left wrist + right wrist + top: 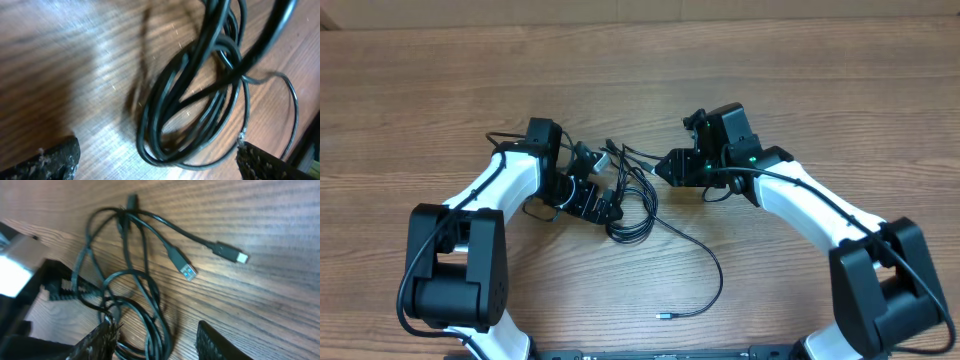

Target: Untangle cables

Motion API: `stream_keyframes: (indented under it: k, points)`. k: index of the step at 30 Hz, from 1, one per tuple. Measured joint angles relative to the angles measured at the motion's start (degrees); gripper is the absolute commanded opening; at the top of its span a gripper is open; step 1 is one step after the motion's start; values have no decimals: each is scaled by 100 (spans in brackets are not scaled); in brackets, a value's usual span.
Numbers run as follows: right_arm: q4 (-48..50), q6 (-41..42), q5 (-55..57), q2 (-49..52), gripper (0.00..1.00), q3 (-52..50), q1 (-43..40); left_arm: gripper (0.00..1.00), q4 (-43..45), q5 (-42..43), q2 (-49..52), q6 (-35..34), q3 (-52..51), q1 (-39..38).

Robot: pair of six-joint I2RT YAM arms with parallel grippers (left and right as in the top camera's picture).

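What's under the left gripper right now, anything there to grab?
Coiled loops of the black cables lie on the wood table beneath the open left gripper. Their plug ends fall outside that wrist view, and overhead the gripper covers part of the tangle.

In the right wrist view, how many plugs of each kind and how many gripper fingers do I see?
Wide plug: 1
Slim plug: 1
Dark plug, kind unclear: 1
Gripper fingers: 2
Total: 5

Beneath me, a wood-grain table [640, 60]; the cables [632, 205] lie tangled on it; one silvery tip [663, 316] rests apart, nearer me.
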Motion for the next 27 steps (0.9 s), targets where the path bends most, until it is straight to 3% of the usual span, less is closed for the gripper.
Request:
stream_keyframes:
  k: [2, 4, 5, 6, 8, 9, 10, 11, 12, 13, 16, 18, 27]
  points:
    - [-7, 0, -2, 160, 49, 0, 0, 91, 120, -2, 0, -2, -9, 0]
    - [-11, 0, -9, 256, 49, 0, 0, 65, 116, -24, 0, 0, -11, 0]
    - [-13, -4, -24, 262, 49, 0, 0, 58, 103, -50, 0, -26, -37, 0]
    - [-15, 0, -31, 262, 49, 0, 0, 56, 101, -92, 0, -24, -136, 0]
    - [-24, -4, -31, 262, 49, 0, 0, 65, 240, -59, -11, -24, -326, 0]
    - [-22, -2, -35, 262, 49, 0, 0, 64, 291, -13, -42, -24, -374, 0]
    - [-22, -2, -31, 262, 49, 0, 0, 58, 293, 33, -59, -35, -380, 0]
    - [-52, -2, -33, 262, 49, 0, 0, 38, 295, 35, -63, -37, -380, 0]
    - [-66, -7, -35, 262, 50, 0, 0, 25, 319, 7, -63, -28, -391, 0]
    - [-83, -9, -35, 262, 50, 0, 0, 21, 328, -2, -63, -33, -402, 0]
    - [-52, -17, -33, 262, 50, -4, 0, 22, 363, -42, -61, 179, -470, 0]
    - [46, -17, -33, 262, 50, -4, 0, 38, 387, -44, -61, 365, -470, 0]
    - [-61, -20, -33, 262, 50, -4, 0, 30, 468, -339, -63, 387, -481, -122]
